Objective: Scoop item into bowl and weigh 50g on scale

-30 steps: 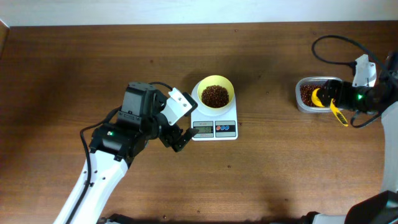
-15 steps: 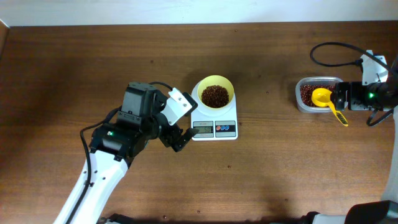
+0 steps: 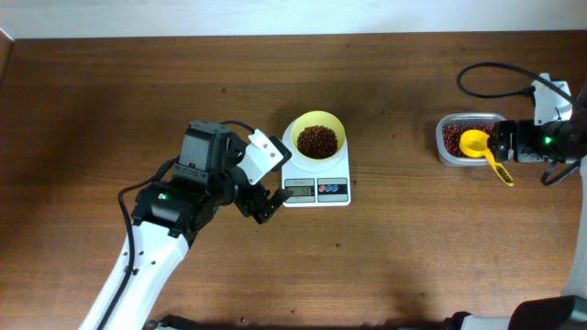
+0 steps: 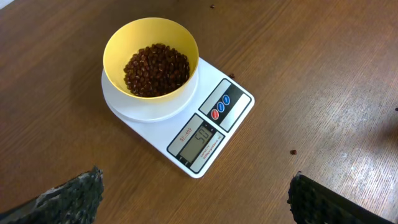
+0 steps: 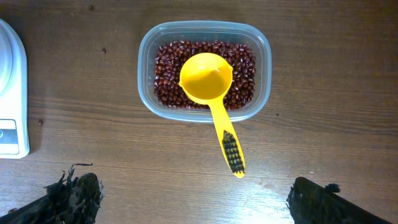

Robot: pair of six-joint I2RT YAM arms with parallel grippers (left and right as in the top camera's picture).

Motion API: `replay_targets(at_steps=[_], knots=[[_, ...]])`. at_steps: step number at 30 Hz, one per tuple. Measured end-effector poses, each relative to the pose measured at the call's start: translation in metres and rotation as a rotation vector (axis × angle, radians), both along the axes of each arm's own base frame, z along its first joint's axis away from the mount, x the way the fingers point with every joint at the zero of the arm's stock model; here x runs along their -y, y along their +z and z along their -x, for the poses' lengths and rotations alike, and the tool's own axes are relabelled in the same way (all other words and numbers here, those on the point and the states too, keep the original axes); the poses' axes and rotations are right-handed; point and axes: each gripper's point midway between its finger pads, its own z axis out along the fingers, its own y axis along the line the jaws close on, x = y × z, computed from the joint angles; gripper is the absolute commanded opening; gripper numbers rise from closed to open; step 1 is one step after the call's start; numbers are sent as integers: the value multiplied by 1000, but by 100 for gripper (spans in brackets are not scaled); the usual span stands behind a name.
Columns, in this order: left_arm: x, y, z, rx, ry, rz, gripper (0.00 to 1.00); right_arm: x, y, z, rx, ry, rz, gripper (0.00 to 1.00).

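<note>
Now the scale (image 4: 163, 132) reads 50 under bowl (image 4: 115, 46) of beans (image 4: 157, 68); left tool (image 4: 196, 198) and right tool (image 5: 193, 199) spread.

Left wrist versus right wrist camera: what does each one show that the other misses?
Left wrist only: the yellow bowl of beans sitting on the scale, whose display seems to read 50. Right wrist only: the clear tub of beans with the yellow scoop lying in it, unheld. Both: the scale, only its edge on the right wrist, and the wooden table.
</note>
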Motion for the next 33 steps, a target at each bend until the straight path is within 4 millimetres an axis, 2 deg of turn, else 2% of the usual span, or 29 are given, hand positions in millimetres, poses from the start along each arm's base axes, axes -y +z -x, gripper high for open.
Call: replay_targets(at_steps=[22,26,29,31,33], knots=[[0,0,0,0,0,0,99,0,0,0,0,1,0,99],[-3,-7,8,-47,0,-15,99,0,0,0,1,3,2,99],[-1,-4,4,-27,2,-3,99,0,0,0,1,3,2,99],[4,-1,-8,-5,26,20,99,0,0,0,1,2,1,99],[15,-13,-15,-36,37,23,99,0,0,0,1,2,2,99]])
